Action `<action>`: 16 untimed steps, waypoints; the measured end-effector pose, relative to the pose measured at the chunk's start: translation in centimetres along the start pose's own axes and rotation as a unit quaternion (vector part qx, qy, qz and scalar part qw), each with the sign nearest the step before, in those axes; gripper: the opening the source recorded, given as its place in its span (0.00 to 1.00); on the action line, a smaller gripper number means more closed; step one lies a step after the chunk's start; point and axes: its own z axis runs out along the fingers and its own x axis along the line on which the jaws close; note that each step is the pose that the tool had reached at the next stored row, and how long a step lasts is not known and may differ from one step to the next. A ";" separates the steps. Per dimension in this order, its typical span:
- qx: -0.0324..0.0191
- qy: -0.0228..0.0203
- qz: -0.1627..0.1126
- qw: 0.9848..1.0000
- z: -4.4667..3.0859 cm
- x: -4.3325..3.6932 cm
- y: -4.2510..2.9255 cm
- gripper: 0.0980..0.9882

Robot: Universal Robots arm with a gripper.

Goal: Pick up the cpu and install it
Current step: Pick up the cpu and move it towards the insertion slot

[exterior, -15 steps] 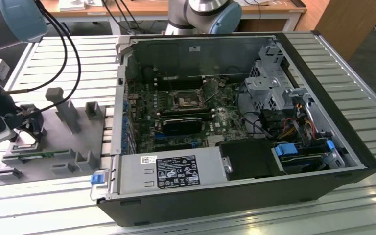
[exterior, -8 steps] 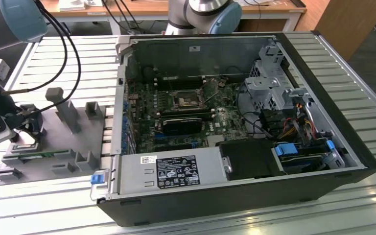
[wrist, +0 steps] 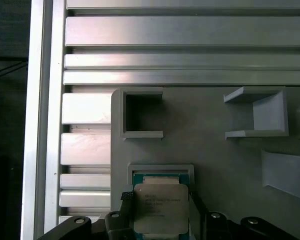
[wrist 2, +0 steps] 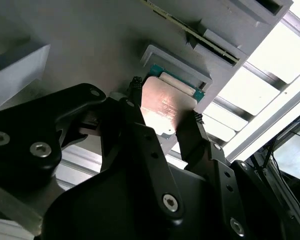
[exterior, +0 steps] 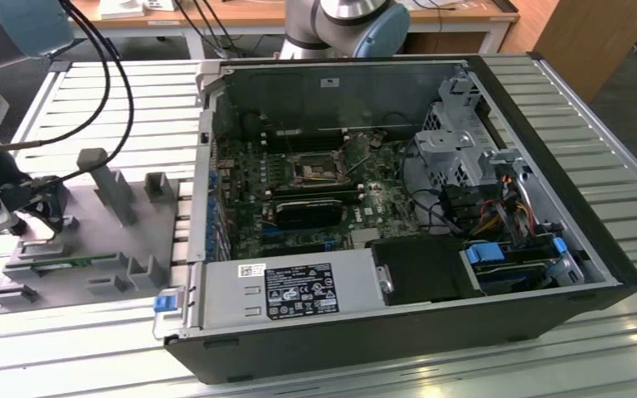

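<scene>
Black fingers [wrist 2: 145,155] with silver screws, on a silver arm [exterior: 324,25] with blue caps

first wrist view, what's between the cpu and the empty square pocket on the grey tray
Just the raised nest rim bordering the cpu, then bare grey tray up to the empty pocket, in the first wrist view.

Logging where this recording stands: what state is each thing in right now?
hand: shut on two opposite edges of the cpu.
cpu: metal top up, gripped at its nest on the grey fixture.
computer case: lying on its side, open.
socket: empty, no chip in it.
memory stick: lying in the grey fixture.
</scene>
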 end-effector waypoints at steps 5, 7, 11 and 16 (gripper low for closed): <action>-0.003 0.000 0.000 1.000 -1.21 0.01 0.10 0.48; -0.006 0.001 0.000 1.000 -1.57 0.00 0.12 0.48; -0.007 0.001 0.000 1.000 -1.87 0.00 0.15 0.48; -0.007 0.001 0.000 1.000 -2.08 0.01 0.17 0.48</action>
